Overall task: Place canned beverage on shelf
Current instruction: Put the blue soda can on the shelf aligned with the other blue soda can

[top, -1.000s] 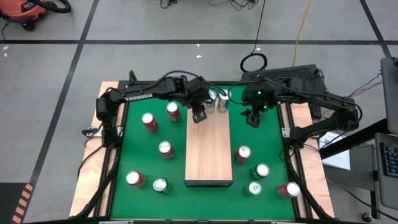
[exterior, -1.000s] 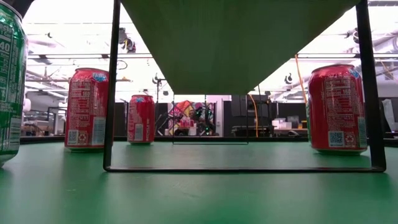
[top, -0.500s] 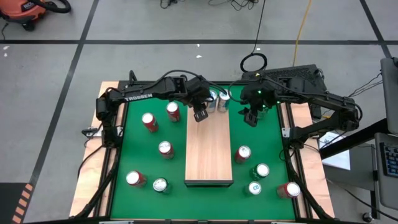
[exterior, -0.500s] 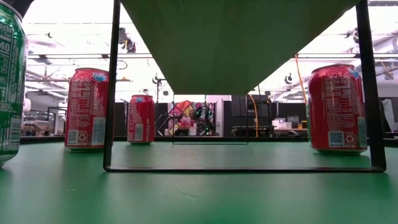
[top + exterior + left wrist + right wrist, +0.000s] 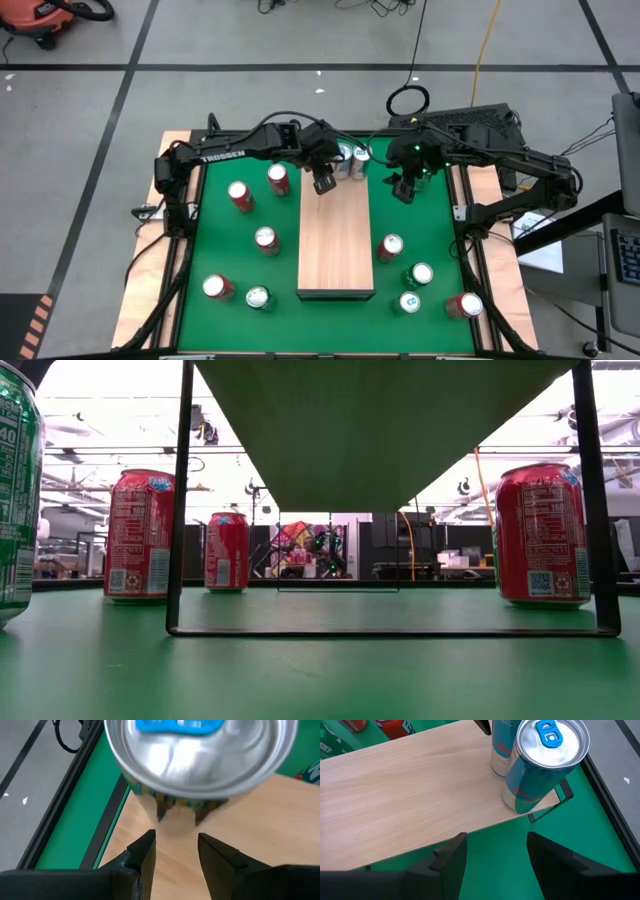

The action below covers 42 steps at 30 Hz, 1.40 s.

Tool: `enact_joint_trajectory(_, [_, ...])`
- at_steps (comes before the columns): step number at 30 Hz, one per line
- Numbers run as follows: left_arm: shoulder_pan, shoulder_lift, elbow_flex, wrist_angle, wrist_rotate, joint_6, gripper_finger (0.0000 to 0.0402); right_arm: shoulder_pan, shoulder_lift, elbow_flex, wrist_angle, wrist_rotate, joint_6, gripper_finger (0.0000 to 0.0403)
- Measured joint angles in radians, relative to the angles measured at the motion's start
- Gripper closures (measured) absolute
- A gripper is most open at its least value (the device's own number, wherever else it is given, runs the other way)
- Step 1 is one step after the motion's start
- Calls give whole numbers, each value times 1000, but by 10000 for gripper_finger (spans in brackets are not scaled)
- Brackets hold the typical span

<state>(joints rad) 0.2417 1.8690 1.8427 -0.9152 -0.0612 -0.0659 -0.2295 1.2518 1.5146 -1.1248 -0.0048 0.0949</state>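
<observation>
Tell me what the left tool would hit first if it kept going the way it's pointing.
Probably the blue can standing on the shelf: it sits just past the left tool, whose open fingers hold nothing, though depth is unclear.

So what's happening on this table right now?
Two blue cans stand at the far end of the wooden shelf. Both grippers are open and empty: the left gripper hangs over the shelf next to the cans, and the right gripper hovers over the green table beside that end. Red and green cans wait on the table on both sides.
</observation>
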Motion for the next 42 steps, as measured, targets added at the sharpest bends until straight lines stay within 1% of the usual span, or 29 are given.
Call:
enact_joint_trajectory(6, [0,0,23,-144,2,-9,261,0,-3,0,-4,0,-5,207])
enact_joint_trajectory(10, [-15,-7,40,-234,17,-58,261,0,-13,0,-9,-15,-7,207])
enact_joint_trajectory(14, [-48,-47,44,-275,36,-136,261,1,-30,0,-11,-59,-4,207])
enact_joint_trajectory(16, [-69,-68,44,-285,36,-177,261,2,-42,0,-17,-103,10,207])
enact_joint_trajectory(19, [-101,-90,44,-300,25,-248,261,6,-65,0,-39,-179,54,207])
enact_joint_trajectory(22, [-135,-108,45,-319,21,-310,261,37,-96,0,-36,-227,107,207])
enact_joint_trajectory(27, [-196,-118,44,-333,22,-374,261,156,-147,0,-36,-237,204,207])
enact_joint_trajectory(30, [-226,-121,44,-335,22,-348,261,252,-153,0,-37,-232,304,207])
enact_joint_trajectory(32, [-235,-122,44,-330,11,-316,261,324,-151,0,-38,-203,371,207])
enact_joint_trajectory(37, [-238,-123,44,-324,-7,-289,261,492,-121,0,-34,-134,510,207])
enact_joint_trajectory(40, [-247,-131,44,-340,-1,-295,261,583,-93,0,-32,-129,579,206])
enact_joint_trajectory(42, [-259,-135,44,-354,-15,-325,261,633,-70,0,-33,-125,631,206])
